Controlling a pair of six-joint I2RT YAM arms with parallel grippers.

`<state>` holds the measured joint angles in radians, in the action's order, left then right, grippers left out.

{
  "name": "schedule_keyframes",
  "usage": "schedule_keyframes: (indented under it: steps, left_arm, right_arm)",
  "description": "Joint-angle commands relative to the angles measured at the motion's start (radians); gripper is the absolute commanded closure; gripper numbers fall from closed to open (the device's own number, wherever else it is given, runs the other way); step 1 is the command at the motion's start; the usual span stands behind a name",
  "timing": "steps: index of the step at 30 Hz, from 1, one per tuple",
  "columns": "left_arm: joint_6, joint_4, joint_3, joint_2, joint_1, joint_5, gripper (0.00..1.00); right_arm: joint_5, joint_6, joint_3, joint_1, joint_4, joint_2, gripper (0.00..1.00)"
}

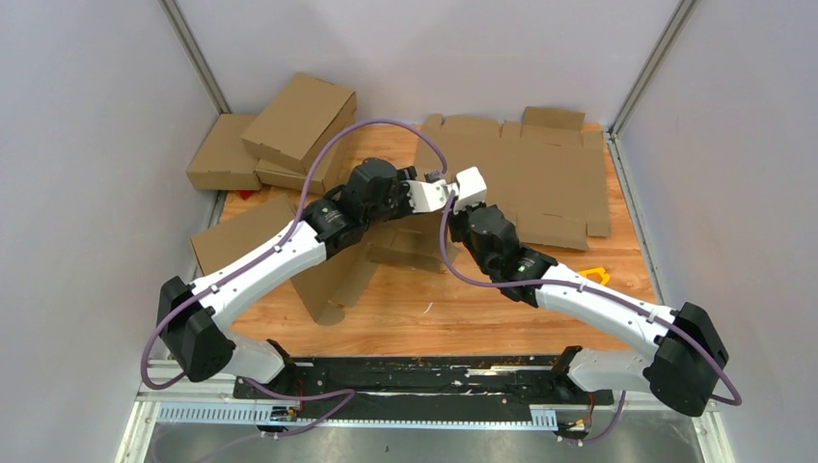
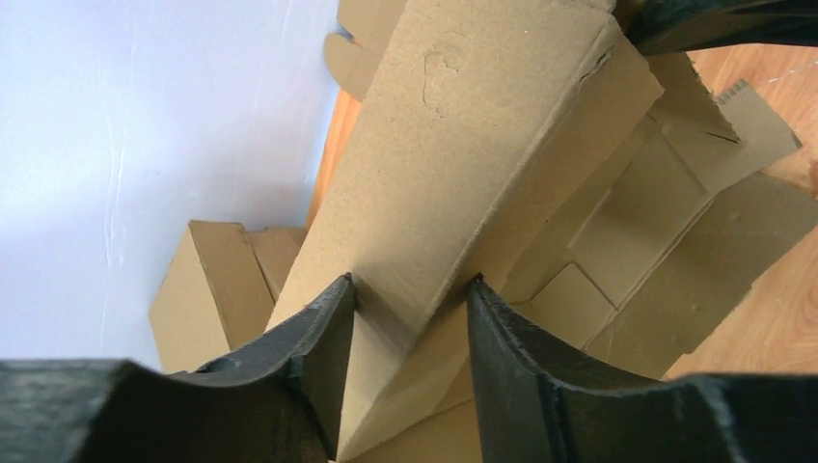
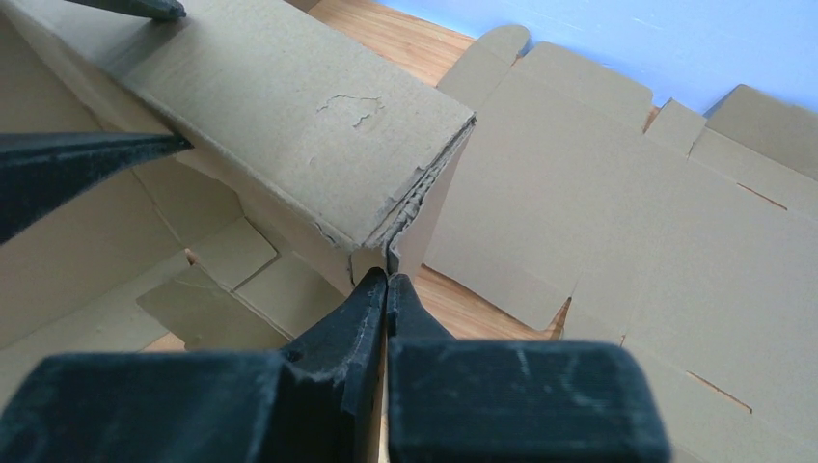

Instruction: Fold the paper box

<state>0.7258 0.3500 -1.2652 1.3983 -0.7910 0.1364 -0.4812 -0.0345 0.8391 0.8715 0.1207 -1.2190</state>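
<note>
Reaching inward with both arms, wrists nearly meeting. Holding left pincer at raised wall of box (image 2: 463,125), half-wide. Touching box corner, just ahead, with tips of shut right pincer (image 3: 387,282).

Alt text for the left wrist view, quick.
Two black fingers straddle a folded panel of the paper box, its flaps lying open beyond. Other cardboard boxes sit left against the white wall; wooden table at right.

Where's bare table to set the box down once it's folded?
The table is bare along the near edge, between the box and the black rail. A smaller patch lies far centre, between the stacked boxes and flat sheets. The far corners are crowded.
</note>
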Motion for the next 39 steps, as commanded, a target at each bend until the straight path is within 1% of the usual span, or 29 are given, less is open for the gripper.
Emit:
schedule_keyframes:
  steps: [1,7,9,12,14,16,18,20,21,22,27,32,36,39]
  left_arm:
    - [-0.008,-0.038,-0.018,0.023,0.0,0.005,0.53]
    - [-0.02,-0.065,-0.014,0.013,0.001,0.036,0.78]
    - [-0.021,-0.09,0.002,0.0,0.001,0.04,0.81]
    - [-0.013,-0.105,0.02,-0.009,0.0,0.036,0.8]
    - [-0.017,-0.095,0.017,-0.009,-0.001,0.041,0.75]
    - [-0.024,-0.086,0.013,-0.015,-0.001,0.033,0.65]
    - [-0.033,-0.084,0.017,-0.035,-0.001,0.02,0.45]
    - [-0.024,-0.093,0.035,-0.06,-0.005,0.025,0.2]
    - [-0.005,-0.097,0.046,-0.072,-0.008,0.03,0.1]
    - [0.015,-0.102,0.056,-0.084,-0.013,0.035,0.01]
    - [0.087,-0.105,0.075,-0.103,-0.02,0.051,0.0]
    - [0.137,-0.088,0.029,-0.026,-0.019,0.086,0.0]
    - [0.166,-0.058,-0.011,0.041,-0.019,0.058,0.0]
    - [0.18,-0.105,0.005,0.048,-0.019,0.031,0.0]
  right_arm:
    - [0.048,0.023,0.022,0.004,-0.023,0.022,1.0]
    - [0.051,0.027,0.022,0.003,-0.021,0.024,1.0]
    - [0.054,0.028,0.024,0.003,-0.021,0.024,1.0]
    - [0.058,0.028,0.029,0.003,-0.026,0.025,1.0]
    - [0.058,0.028,0.029,0.003,-0.027,0.024,1.0]
    - [0.058,0.029,0.029,0.003,-0.028,0.023,1.0]
    - [0.057,0.03,0.031,0.003,-0.029,0.021,1.0]
    - [0.058,0.028,0.031,0.003,-0.03,0.021,1.0]
    - [0.058,0.028,0.032,0.002,-0.03,0.021,1.0]
    - [0.058,0.028,0.032,0.002,-0.03,0.021,1.0]
    - [0.064,0.029,0.034,0.001,-0.03,0.015,1.0]
    - [0.074,0.028,0.039,0.001,-0.03,0.011,1.0]
    - [0.077,0.028,0.042,0.002,-0.03,0.009,1.0]
    - [0.075,0.049,0.044,0.001,-0.033,0.008,1.0]
